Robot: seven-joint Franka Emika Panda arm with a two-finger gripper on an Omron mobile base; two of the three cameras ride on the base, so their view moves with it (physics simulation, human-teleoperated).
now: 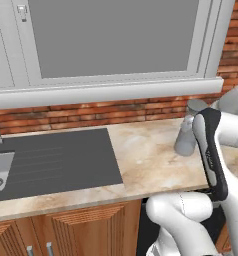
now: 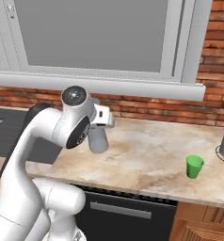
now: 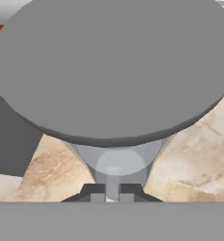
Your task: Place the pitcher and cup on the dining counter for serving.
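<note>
The gripper (image 3: 112,192) is squeezed tight on the handle of the tall grey pitcher (image 2: 99,136), which is over the wall counter (image 2: 147,160) by the brick wall. The pitcher looks hard, smooth and slippery, so it may swing. The little green cup (image 2: 194,166) stands far off and looks light.

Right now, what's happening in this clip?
The arm's end effector is shut on the grey pitcher, gripping it near the top. The pitcher is on or just above the marbled wall counter below the window, right of the dark sink drainboard; whether its base touches the stone cannot be told. The green cup stands untouched further right on the same counter. Neither item has reached the dining counter yet.
</note>
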